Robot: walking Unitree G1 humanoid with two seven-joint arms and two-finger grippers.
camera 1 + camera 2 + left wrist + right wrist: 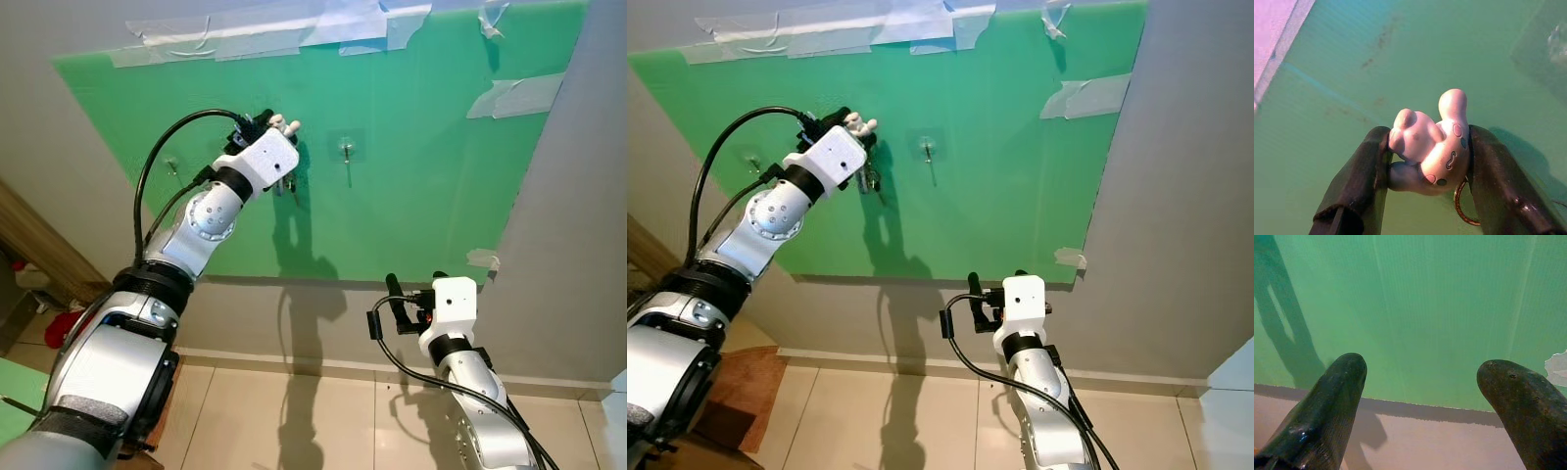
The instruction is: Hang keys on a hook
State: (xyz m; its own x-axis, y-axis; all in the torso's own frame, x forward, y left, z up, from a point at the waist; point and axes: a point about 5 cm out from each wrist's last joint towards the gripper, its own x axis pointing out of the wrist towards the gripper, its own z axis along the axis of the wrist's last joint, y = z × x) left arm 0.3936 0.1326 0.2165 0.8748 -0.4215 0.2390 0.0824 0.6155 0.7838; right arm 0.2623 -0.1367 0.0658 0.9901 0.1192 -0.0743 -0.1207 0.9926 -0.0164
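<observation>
A green board (421, 186) is taped to the wall and carries clear stick-on hooks. My left gripper (272, 125) is raised against the board, shut on a pale pink figure keychain (1430, 147). The keychain's metal ring (1462, 208) hangs below the figure between the fingers, and keys (286, 186) dangle under the gripper close to the board. One hook (347, 152) sits just right of the left gripper, another hook (172, 166) to its left. My right gripper (411, 294) is held low below the board, open and empty.
Strips of tape (265, 34) hold the board's top edge and right side. A grey wall corner (578, 196) stands at the right. Below are a skirting board and a tiled floor (294, 411). A wooden piece and red object (64, 323) lie at lower left.
</observation>
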